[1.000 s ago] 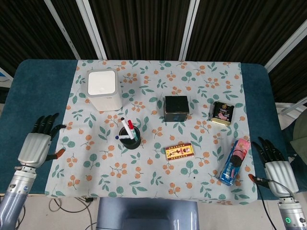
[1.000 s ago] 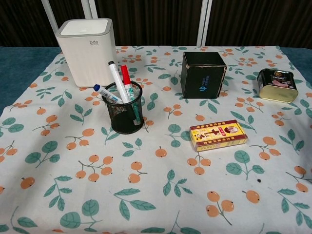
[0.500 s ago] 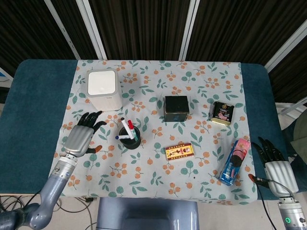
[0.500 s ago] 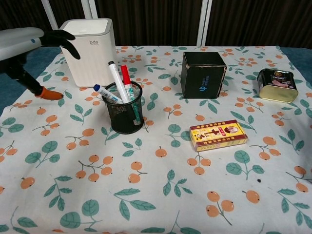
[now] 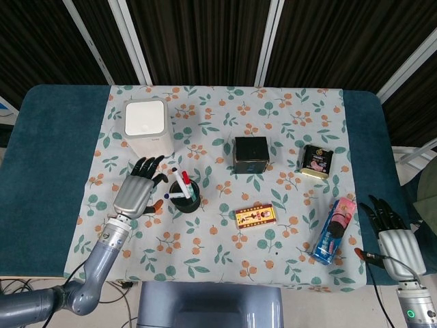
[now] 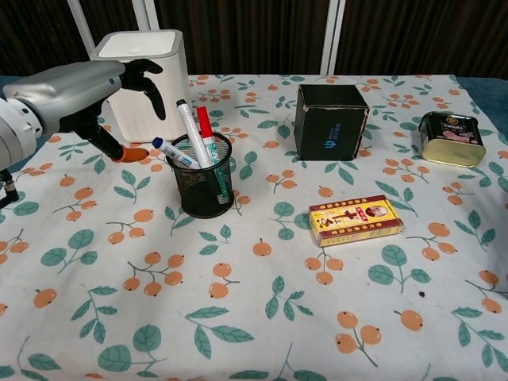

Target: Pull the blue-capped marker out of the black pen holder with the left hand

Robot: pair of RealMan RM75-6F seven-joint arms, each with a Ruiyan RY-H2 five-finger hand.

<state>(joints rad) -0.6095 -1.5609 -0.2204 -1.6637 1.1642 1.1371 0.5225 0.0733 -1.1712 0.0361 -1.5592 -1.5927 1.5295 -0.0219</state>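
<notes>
Centrally, marker: the blue-capped marker (image 6: 167,150) leans out of the black pen holder (image 6: 203,189) toward the left of the chest view, cap end uppermost and beyond the rim, left of frame centre.
Holder: black mesh cup, upright on the floral cloth (image 6: 262,317); in the head view it sits left of centre.
Other pens: a red-capped marker (image 6: 203,127) and a black-capped marker (image 6: 186,119) stand in the same cup, tilted toward the upper left, close beside the blue one.
Left hand: the left hand (image 6: 103,99) hovers just left of the cup with fingers spread and nothing in them; its orange thumb tip lies near the blue cap, contact not discernible.
Right hand: the right hand (image 5: 392,232) rests at the lower right corner of the head view, fingers apart, holding nothing; absent from the chest view.
Step in hand: approach and pinch, not yet made.
Doing it well: judged from the lean, the fingers should close on the blue cap end alone, clear of the red and black neighbours, then draw along the marker's own slant so the light cup neither tips nor drags.
Risk: a straight upward pull may lift the cup.
Count, pens: three.
Count, holders: one.
Count, boxes: a white box (image 6: 143,75) upper left, a black box (image 6: 331,121) upper centre, a red-and-yellow flat box (image 6: 355,221) right of centre.
Count, tins: one gold tin (image 6: 451,137) at right.
Count, packets: one blue-and-pink packet (image 5: 334,231), head view only, lower right.
</notes>
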